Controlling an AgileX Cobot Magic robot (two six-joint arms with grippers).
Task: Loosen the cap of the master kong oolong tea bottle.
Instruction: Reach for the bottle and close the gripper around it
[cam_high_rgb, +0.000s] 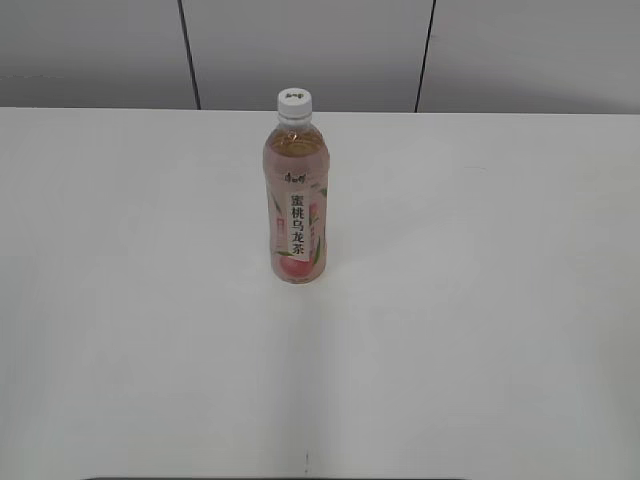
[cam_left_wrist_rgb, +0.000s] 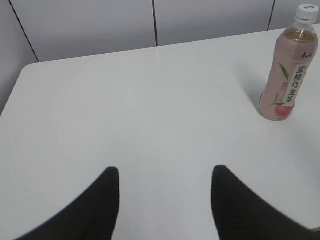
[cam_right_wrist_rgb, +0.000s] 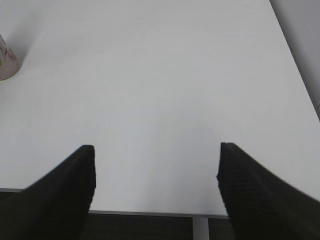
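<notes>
We're at the start: left gripper (cam_left_wrist_rgb: 165, 175) partly open and right gripper (cam_right_wrist_rgb: 156, 152) spread wide, both holding nothing. Next we steady the master kong oolong tea bottle (cam_high_rgb: 295, 205) and twist the cap (cam_high_rgb: 294, 103), probably untouched.

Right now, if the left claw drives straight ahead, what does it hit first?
Probably nothing but the bare table. The left claw is open; the bottle stands off to its right, outside that line. Depth is uncertain.
</notes>
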